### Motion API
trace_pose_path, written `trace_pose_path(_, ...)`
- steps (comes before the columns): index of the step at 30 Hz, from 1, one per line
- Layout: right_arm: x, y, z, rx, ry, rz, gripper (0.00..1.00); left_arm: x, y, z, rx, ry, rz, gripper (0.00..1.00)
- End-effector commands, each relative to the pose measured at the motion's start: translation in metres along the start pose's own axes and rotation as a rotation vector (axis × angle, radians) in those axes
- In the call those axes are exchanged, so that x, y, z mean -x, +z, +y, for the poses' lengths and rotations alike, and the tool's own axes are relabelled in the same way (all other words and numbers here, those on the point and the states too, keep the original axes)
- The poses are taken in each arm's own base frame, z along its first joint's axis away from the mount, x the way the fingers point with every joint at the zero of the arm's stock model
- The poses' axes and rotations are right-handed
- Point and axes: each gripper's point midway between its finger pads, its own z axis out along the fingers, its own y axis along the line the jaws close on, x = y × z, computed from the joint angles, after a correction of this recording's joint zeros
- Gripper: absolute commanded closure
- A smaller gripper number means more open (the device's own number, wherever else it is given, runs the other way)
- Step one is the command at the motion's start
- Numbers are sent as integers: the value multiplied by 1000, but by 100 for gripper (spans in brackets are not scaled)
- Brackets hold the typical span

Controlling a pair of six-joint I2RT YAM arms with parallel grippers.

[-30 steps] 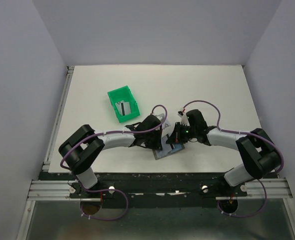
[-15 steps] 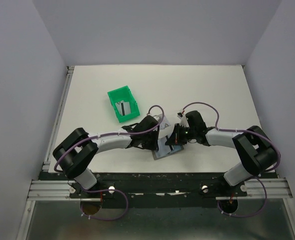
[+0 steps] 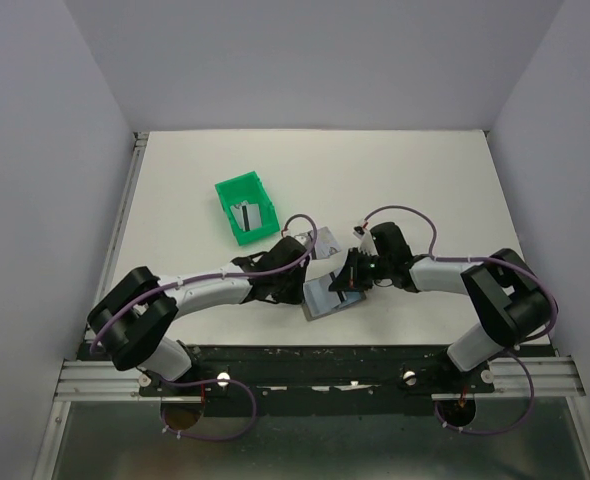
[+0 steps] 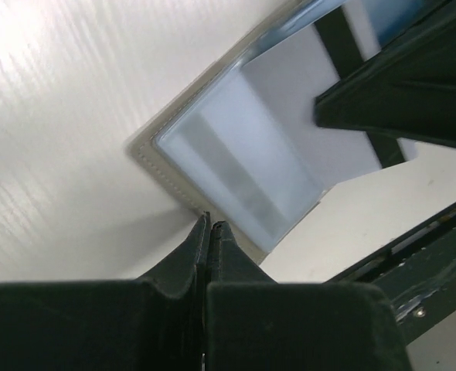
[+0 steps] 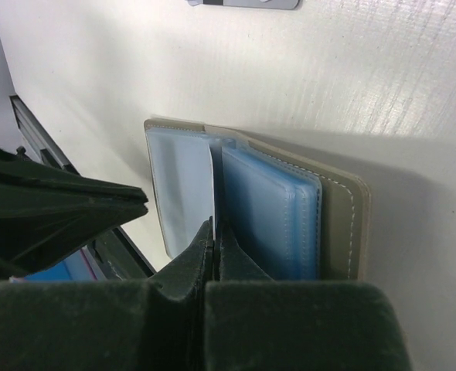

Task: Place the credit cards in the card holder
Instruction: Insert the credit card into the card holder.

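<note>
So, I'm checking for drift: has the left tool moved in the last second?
Yes. From above, the left tool slid left along the table, ending closer to the green bin's near corner.

Grey-brown card holder point(image 5: 344, 224), pale blue inside; green bin point(image 3: 258, 236); card point(image 3: 246, 214) seemingly dark-striped

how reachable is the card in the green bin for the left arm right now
Probably yes: the card sits in the open-topped green bin, close beyond the left claw, nothing between. The claw is shut and must open first.
</note>
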Motion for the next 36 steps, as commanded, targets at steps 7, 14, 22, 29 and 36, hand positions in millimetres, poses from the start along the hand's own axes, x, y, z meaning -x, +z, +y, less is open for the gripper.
trace_pose_path(7,-14,3,-7,4,22,44,99,-34,14,30,73,-27,77,100)
trace_pose_path(14,-15,3,-1,37,18,60,99,-37,21,30,70,-29,95,100)
trace_pose_path(22,-26,6,7,127,38,106,99,-35,23,29,69,-27,92,100)
trace_pose_path(29,-32,10,8,172,36,138,99,-34,25,28,65,-24,95,100)
trace_pose_path(36,-37,9,14,177,-29,173,99,-33,26,26,63,-24,92,100)
